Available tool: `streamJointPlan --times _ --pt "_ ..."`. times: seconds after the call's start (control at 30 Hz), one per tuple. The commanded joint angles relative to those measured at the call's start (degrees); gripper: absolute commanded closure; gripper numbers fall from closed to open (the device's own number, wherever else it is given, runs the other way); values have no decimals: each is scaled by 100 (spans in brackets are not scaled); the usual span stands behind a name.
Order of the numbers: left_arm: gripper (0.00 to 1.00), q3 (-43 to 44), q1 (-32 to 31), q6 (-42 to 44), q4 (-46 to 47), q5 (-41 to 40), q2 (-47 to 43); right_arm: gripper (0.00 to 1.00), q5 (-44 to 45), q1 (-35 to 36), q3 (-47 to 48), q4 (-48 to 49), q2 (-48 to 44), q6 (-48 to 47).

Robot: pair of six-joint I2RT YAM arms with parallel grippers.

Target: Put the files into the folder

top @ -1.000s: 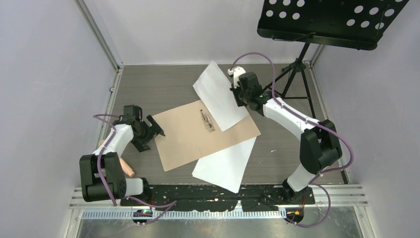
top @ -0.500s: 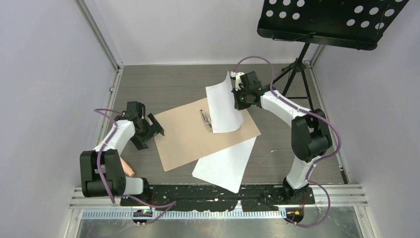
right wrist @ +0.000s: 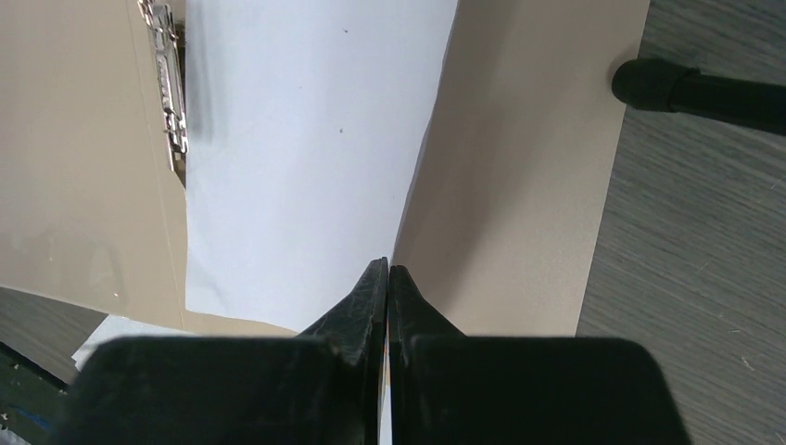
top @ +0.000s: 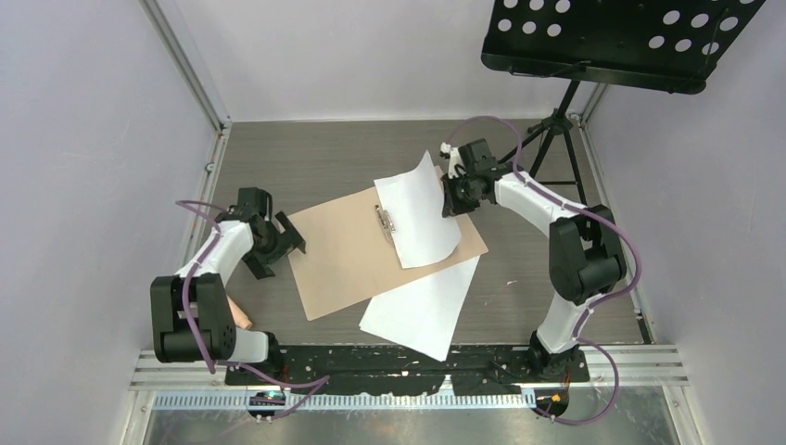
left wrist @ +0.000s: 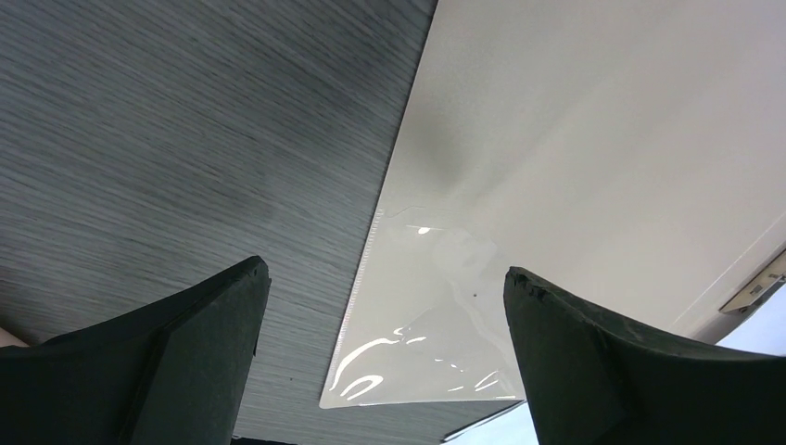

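Note:
The tan folder [top: 348,264] lies open and flat in the middle of the table, a metal clip [top: 384,222] on it. My right gripper [top: 451,197] is shut on the edge of a white sheet [top: 419,213] that drapes curved over the folder's right part; the right wrist view shows the sheet [right wrist: 306,158] pinched between my shut fingers [right wrist: 387,278]. A second white sheet [top: 422,311] lies partly under the folder's near edge. My left gripper [top: 278,246] is open at the folder's left edge, and in the left wrist view it [left wrist: 385,315] hovers over a glossy corner [left wrist: 436,343].
A black music stand [top: 621,37] with tripod legs [top: 547,139] stands at the back right; one foot [right wrist: 649,83] is beside the folder. A pale object [top: 239,315] lies by the left arm's base. Walls close in the table on three sides.
My right gripper has moved nearer and lower with the sheet, bringing it from the far side down over the folder's right part. The left gripper has barely shifted.

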Motion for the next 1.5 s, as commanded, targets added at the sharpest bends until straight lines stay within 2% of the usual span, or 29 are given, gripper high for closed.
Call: streamJointPlan --times 0.0,0.17,0.47,0.87,1.2,1.27,1.33,1.37,1.4,1.47 --pt "0 357 -42 99 -75 -224 -77 95 191 60 -173 -40 -295 38" --pt "0 401 -137 145 -130 -307 -119 95 268 124 -253 -25 -362 27" --pt "0 456 -458 224 -181 -399 -134 95 992 134 -105 -112 -408 -269" --pt "0 522 -644 308 -189 -447 -137 94 613 364 31 120 -370 -418" --pt "0 525 -814 438 -221 -454 -305 94 1136 484 -13 11 -277 -423" --pt "0 550 -884 465 -223 -429 -345 89 1245 485 55 -53 -232 -421" --pt "0 611 -955 502 -283 -431 -382 69 1381 485 154 -151 -192 -419" --pt "0 630 -998 524 -303 -431 -400 63 1398 487 184 -209 -182 -419" --pt "0 657 -1069 550 -316 -438 -423 51 1578 490 248 -243 -178 -418" --pt "0 703 -1233 591 -370 -431 -474 37 1762 510 332 -346 -199 -415"
